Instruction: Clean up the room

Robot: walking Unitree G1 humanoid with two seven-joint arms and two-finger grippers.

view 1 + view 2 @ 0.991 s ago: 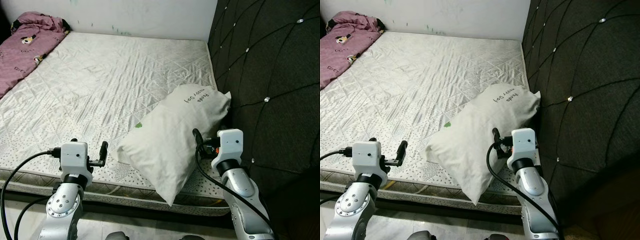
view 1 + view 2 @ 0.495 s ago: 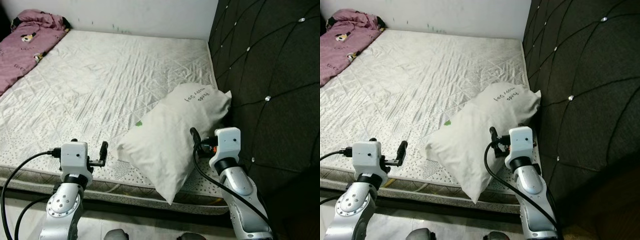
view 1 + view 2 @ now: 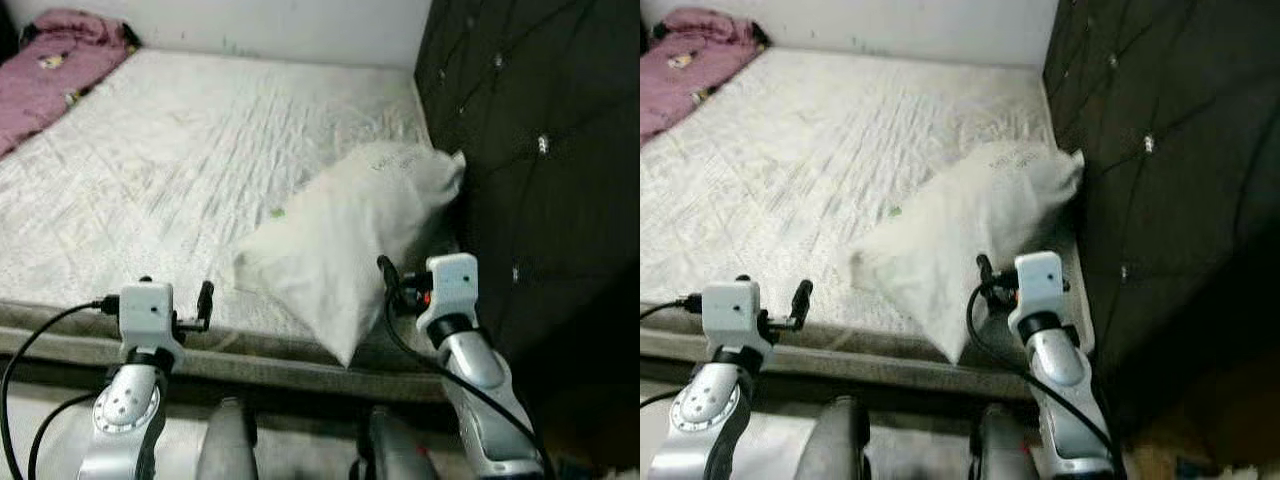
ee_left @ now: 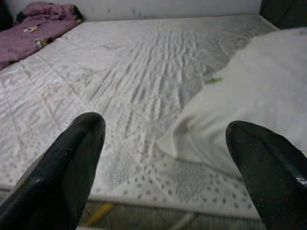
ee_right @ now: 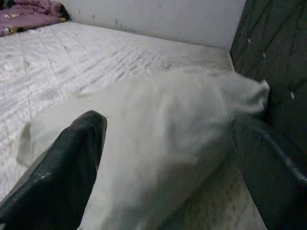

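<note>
A white pillow with small dark lettering lies askew on the white quilted mattress, its far end against the dark headboard and one corner over the front edge. My right gripper hovers just in front of that near end, open, with the pillow between and beyond its fingers, not gripped. My left gripper is open at the mattress's front edge, left of the pillow; nothing lies between its fingers. A crumpled pink blanket sits at the bed's far left corner.
The tufted black headboard walls off the right side. A white wall runs behind the bed. The bed's front edge crosses just beyond my grippers, and my own legs show at the bottom. The picture is blurred.
The whole picture has shifted and blurred, so the camera has moved; my legs now show at the bottom. Pillow keeps its place relative to the bed; both open grippers have moved lower.
</note>
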